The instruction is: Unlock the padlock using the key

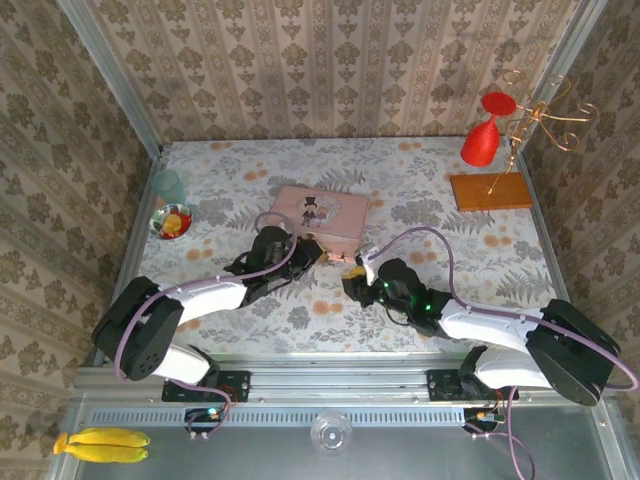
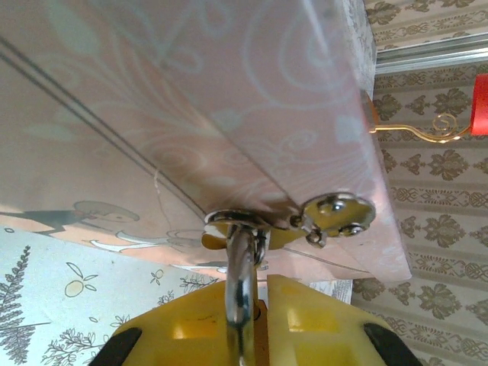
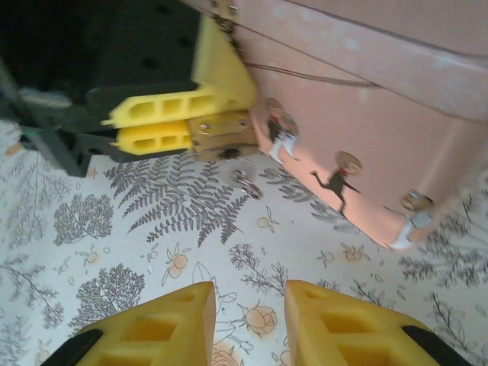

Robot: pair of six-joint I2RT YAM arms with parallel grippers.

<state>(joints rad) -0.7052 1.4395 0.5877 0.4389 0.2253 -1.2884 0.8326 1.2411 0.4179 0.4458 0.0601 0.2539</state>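
Upper left: the brass padlock (image 3: 223, 133) is clamped by the left gripper (image 3: 191, 126), just beside the front of the pink tin (image 3: 366, 91). Bottom centre: the right gripper (image 3: 249, 293) is held empty, fingers narrowly parted.

— Where does the top camera sit?
— High above and behind, looking down on the whole table (image 1: 450, 260).
— And the 2 wrist cameras?
— The left one looks along its yellow fingers (image 2: 320, 324), very close against the side of the pink tin (image 2: 191, 114) and tilted up toward the wallpaper (image 2: 427, 252). The right one stands farther off, low, facing across the table.
— What do they share?
— All 3 catch the tin's near side; the right wrist also sees the left gripper (image 3: 191, 124) at the padlock (image 3: 223, 133).
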